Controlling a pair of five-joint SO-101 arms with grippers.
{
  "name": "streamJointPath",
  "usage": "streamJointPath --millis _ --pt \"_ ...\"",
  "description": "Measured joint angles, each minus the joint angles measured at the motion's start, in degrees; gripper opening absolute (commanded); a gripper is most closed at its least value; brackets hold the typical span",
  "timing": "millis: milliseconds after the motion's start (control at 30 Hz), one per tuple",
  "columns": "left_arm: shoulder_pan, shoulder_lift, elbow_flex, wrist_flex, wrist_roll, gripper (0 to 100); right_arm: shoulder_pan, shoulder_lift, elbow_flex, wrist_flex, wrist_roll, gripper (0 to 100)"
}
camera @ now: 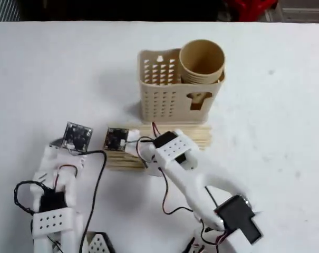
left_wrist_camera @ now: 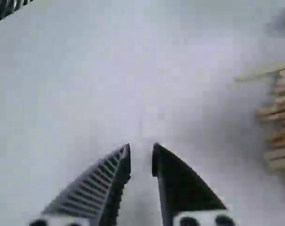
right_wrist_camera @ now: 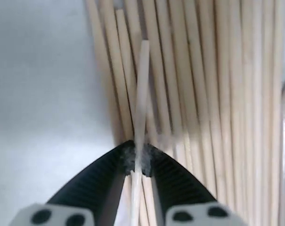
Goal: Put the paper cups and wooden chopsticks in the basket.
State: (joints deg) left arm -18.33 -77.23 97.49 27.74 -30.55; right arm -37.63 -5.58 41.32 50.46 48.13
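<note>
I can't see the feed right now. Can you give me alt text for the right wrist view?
The right gripper is shut on one chopstick, which looks paler than the row of wooden chopsticks beneath it. These lie side by side on the white table.

Your white surface [camera: 286, 158] stretches out under the high camera. Beyond its far edge runs a dark strip [camera: 122, 10], where you see a red object [camera: 251, 8] toward the right and grey slats [camera: 3, 9] in the left corner.
</note>
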Motion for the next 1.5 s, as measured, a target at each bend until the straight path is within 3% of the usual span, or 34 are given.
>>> streamJointPath --millis 433,600,867,1033,1233,1500 --pt "0.0 0.0 0.0 0.0 0.0 10 0.5 -8.7 0.0 4.1 -4.5 1.7" --pt "0.0 0.0 0.0 0.0 0.0 10 1.7 -19.1 -0.3 7.4 -7.8 1.7" --pt "0.0 0.0 0.0 0.1 0.0 9 2.1 -34.9 -19.0 10.3 -20.3 1.7" --pt "0.0 0.0 0.0 0.1 0.0 9 7.2 -29.3 -37.9 8.8 -27.7 1.7" --pt "0.0 0.0 0.0 0.1 -0.4 9 12.2 -15.2 -57.6 -1.8 -37.8 1.7" --pt "0.0 0.0 0.0 0.1 -0.4 10 13.0 -1.9 -63.2 -6.1 -44.7 1.7"
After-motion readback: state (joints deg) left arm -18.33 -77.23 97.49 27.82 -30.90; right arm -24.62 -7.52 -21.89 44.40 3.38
